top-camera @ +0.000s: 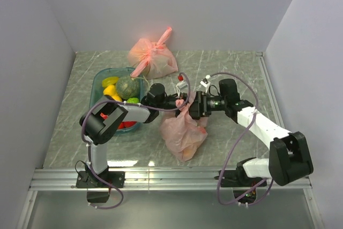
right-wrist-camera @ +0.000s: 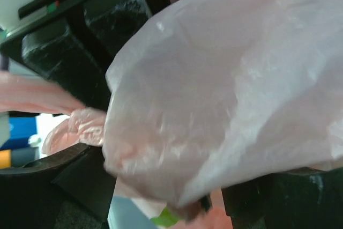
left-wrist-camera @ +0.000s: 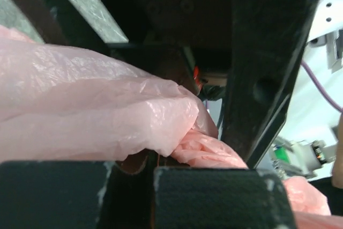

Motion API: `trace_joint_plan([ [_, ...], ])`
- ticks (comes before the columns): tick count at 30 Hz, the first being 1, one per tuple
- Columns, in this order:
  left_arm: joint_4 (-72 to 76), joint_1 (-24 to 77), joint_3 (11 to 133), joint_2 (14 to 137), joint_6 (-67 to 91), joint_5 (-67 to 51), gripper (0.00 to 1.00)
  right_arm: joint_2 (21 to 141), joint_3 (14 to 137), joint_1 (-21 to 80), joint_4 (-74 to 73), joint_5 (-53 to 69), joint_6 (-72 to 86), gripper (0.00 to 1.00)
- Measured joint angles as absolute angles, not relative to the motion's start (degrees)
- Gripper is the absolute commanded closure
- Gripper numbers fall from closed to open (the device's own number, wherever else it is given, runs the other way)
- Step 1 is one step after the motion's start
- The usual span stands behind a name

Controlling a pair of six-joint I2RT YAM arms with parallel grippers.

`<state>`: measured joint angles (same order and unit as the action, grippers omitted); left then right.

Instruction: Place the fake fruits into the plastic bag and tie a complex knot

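The salmon-pink plastic bag (top-camera: 182, 132) lies on the table's middle, and something orange shows through its lower end. Both grippers meet at its gathered top. My left gripper (top-camera: 179, 102) is shut on a twist of the bag's plastic; in the left wrist view its fingers (left-wrist-camera: 153, 170) stand almost together under the pink film (left-wrist-camera: 96, 116). My right gripper (top-camera: 189, 105) faces it. In the right wrist view its fingers (right-wrist-camera: 166, 197) stand wide apart with loose bag film (right-wrist-camera: 225, 79) draped between them. Several fake fruits stay in the bin: a green round one (top-camera: 127, 86), yellow ones (top-camera: 111, 81), a lime (top-camera: 133, 100).
The teal bin (top-camera: 96, 87) stands left of the bag, under my left arm. A paler pink tied bag (top-camera: 155, 57) with a long stiff tail lies at the back. Walls close the table at left, right and back.
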<state>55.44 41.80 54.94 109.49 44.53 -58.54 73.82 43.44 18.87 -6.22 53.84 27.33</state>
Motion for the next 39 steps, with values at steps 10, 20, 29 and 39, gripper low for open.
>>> trace_joint_plan([
  [10, 60.5, 42.0, 54.9, 110.8, 49.3, -57.1, 0.97, 75.9, 49.4, 17.1, -17.2, 54.0, 19.3, 0.17],
  [20, 61.0, 42.4, 54.9, 110.8, 49.3, -57.1, 0.98, 71.7, 55.0, 10.8, -34.3, 52.5, 6.7, 0.14],
  [29, 61.0, 42.4, 54.9, 110.8, 49.3, -57.1, 0.98, 69.3, 55.6, 5.8, -40.0, 53.5, 0.0, 0.46],
  [39, 61.0, 42.4, 54.9, 110.8, 49.3, -57.1, 0.98, 70.1, 54.5, 6.1, -36.6, 57.5, 1.6, 0.5],
])
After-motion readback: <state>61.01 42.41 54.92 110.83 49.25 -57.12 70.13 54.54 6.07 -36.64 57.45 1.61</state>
